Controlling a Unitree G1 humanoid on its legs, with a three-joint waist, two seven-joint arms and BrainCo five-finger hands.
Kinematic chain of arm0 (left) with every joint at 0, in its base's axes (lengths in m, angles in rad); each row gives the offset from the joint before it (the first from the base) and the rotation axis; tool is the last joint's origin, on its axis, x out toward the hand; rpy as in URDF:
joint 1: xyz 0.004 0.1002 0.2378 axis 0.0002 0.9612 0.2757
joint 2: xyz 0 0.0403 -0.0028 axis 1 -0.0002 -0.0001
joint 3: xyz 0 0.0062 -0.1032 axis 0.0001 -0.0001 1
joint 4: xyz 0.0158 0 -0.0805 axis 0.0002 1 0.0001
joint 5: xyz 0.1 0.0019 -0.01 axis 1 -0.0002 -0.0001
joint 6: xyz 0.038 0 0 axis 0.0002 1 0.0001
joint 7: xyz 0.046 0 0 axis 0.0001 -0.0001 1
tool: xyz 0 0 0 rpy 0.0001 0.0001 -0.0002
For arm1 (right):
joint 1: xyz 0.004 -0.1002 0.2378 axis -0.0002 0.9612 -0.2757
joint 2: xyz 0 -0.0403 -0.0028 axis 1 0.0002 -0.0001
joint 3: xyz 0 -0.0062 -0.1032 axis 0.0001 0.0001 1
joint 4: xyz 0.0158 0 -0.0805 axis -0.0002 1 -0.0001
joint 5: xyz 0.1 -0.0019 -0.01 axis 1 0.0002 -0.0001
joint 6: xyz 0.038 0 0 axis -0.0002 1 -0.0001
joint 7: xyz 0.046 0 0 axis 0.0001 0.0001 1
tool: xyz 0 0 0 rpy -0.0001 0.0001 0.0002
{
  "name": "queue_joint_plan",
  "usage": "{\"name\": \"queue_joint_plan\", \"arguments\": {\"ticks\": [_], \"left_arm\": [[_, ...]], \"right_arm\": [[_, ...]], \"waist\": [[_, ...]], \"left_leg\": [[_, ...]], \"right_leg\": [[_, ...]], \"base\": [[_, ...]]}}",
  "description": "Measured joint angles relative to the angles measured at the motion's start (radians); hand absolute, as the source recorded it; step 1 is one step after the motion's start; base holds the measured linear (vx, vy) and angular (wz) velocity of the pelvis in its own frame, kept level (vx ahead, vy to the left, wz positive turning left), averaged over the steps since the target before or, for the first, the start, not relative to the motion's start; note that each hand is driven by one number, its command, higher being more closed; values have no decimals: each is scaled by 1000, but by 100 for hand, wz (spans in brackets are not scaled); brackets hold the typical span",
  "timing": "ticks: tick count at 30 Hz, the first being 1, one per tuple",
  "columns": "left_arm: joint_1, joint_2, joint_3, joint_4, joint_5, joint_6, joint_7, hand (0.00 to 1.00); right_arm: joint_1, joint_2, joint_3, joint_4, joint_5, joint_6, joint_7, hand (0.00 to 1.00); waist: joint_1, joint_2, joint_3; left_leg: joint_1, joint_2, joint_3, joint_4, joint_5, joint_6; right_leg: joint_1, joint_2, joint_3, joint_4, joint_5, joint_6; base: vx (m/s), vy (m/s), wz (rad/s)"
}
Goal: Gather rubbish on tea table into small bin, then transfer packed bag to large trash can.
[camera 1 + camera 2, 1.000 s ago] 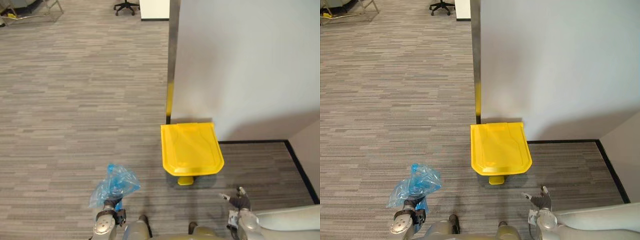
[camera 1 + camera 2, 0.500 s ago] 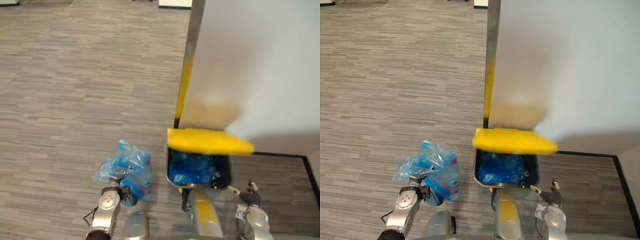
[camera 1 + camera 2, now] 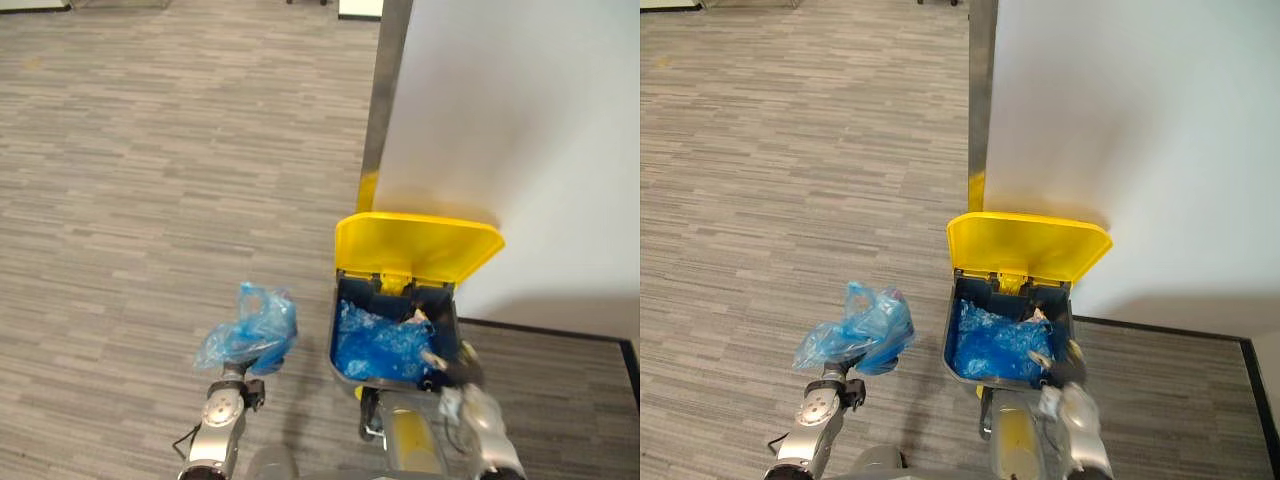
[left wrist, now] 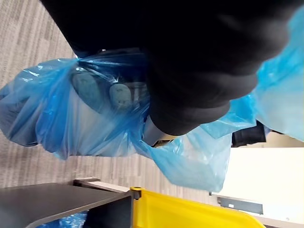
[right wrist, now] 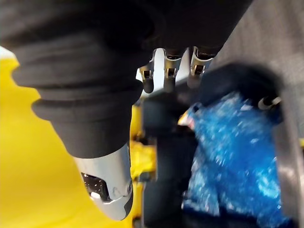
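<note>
My left hand (image 4: pixel 121 95) is nearest me, low on the left, with its fingers clamped on the gathered neck of the blue rubbish bag (image 3: pixel 247 336). In the left wrist view the plastic is bunched tight around the fingertips. The bag is full and crumpled. It is held above the grey carpet (image 3: pixel 150 180), just to the left of the large trash can (image 3: pixel 345 330), and it is not over the opening.

My right hand (image 3: pixel 453 368) is low on the right, by the near right corner of the can's rim. It looks blurred from the head camera. In its own wrist view the fingers (image 5: pixel 166 71) sit in a relaxed row with the thumb (image 5: pixel 108 185) apart from them, and they hold nothing. I cannot tell whether they touch the rim.

The can has a dark body and its yellow lid (image 3: pixel 415 248) is tipped up and back, so the inside is open. A blue liner (image 3: pixel 378 345) lies crumpled inside, with a small pale scrap on top near the far right.

Behind the can and to the right is a white wall (image 3: pixel 520 130). A metal strip (image 3: pixel 388 80) runs along the wall's left edge towards the far side. The carpet stretches away on the left.
</note>
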Motion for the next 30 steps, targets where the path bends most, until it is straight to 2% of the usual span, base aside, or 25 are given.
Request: {"name": "queue_joint_plan", "arguments": {"ticks": [4, 6, 10, 11, 12, 13, 14, 15, 17, 18, 19, 20, 21, 25, 28, 30], "left_arm": [[-1, 5, -22, 4, -10, -8, -1, 100], [-19, 23, -54, 3, -38, -19, -1, 100], [-95, 43, -99, -29, -68, -22, -5, 100], [-106, 44, -105, -39, -69, -25, -6, 100], [-127, 49, -124, -69, -80, -37, -12, 100], [-156, 54, -139, -106, -91, -45, -21, 100], [-185, 54, -154, -123, -109, -54, -23, 100], [-222, 54, -177, -139, -127, -64, -23, 100], [-269, 68, -226, -153, -149, -69, -25, 100], [-274, 74, -260, -171, -158, -69, -26, 100], [-270, 67, -302, -203, -167, -71, -34, 100], [-277, 63, -332, -219, -169, -72, -42, 100], [-318, 68, -382, -237, -173, -74, -51, 100], [-427, 45, -564, -307, -223, -80, -93, 100], [-511, 7, -626, -314, -226, -85, -112, 100], [-593, -34, -641, -282, -222, -87, -107, 100]], "right_arm": [[-233, -119, 34, 92, -21, 0, -6, 0], [-330, -197, 35, 109, -22, 1, -7, 0], [-469, -321, 35, 159, -10, 6, -25, 0], [-492, -335, 39, 185, -6, 8, -24, 0], [-532, -357, 55, 224, 1, 8, -25, 0], [-561, -371, 70, 237, 17, 10, -25, 0], [-574, -376, 73, 237, 25, 12, -25, 0], [-593, -380, 77, 237, 27, 15, -26, 0], [-630, -380, 98, 237, 28, 15, -33, 0], [-654, -382, 103, 235, 28, 15, -31, 0], [-681, -386, 104, 233, 28, 15, -29, 0], [-692, -386, 106, 224, 28, 15, -29, 0], [-697, -386, 111, 216, 28, 11, -30, 0], [-704, -385, 147, 216, 27, 6, -24, 0], [-709, -385, 151, 215, 28, 6, -23, 0], [-709, -387, 165, 215, 27, 5, -22, 0]], "waist": [[2, 28, 11], [3, 33, 13], [-2, 38, 41], [0, 38, 44], [-3, 42, 54], [-7, 43, 75], [-9, 45, 90], [-8, 50, 103], [-11, 23, 128], [-24, 19, 132], [-26, 43, 136], [-26, 64, 142], [-32, 47, 164], [-42, 43, 169], [-53, 43, 169], [-68, 43, 174]], "left_leg": [[-20, -13, -41, -33, 41, 1], [-63, -8, -57, -31, 64, -15], [-111, -2, -110, -28, 88, -31], [-121, -3, -112, -8, 86, -33], [-165, -6, -99, 80, 68, -29], [-210, -12, -87, 177, 49, -6], [-239, -9, -76, 218, 42, 6], [-250, -2, -81, 194, 9, 1], [-250, -29, -75, 138, 30, -12], [-261, -53, -73, 189, 33, -8], [-262, -53, -66, 280, 11, 30], [-245, -39, -62, 260, -27, 55], [-237, -38, -49, 246, -37, 30], [-235, -56, -49, 244, -42, 37], [-222, -54, -47, 231, -42, 36], [-206, -51, -43, 220, -42, 35]], "right_leg": [[-6, 3, -15, -31, 25, -16], [-39, 0, -37, -19, 35, -33], [-47, -16, -92, -27, 40, -41], [-48, -19, -99, -36, 41, -42], [-50, -24, -114, -43, 39, -46], [-50, -29, -124, -42, 45, -55], [-53, -29, -128, -39, 51, -54], [-66, -27, -125, -29, 57, -44], [-76, -31, -80, -80, 78, -15], [-76, -30, -67, -117, 99, 2], [-79, -18, -65, -125, 120, -10], [-80, -6, -67, -112, 123, -11], [-93, -21, -52, -79, 122, -6], [-106, -26, -31, -62, 121, -6], [-109, -27, -28, -42, 116, -14], [-108, -10, 62, -23, 110, -22]], "base": [[-23, -23, 18], [21, -73, 29], [-10, -70, 36], [-46, -19, 25], [-86, 31, 22], [-141, 69, 22], [-206, 87, 11], [-192, 45, 8], [-145, 15, 11], [-78, 53, 0], [-42, 70, -13], [-55, 106, -15], [-53, 100, -7], [9, 52, -1], [82, -4, 0], [86, -15, 3]]}}
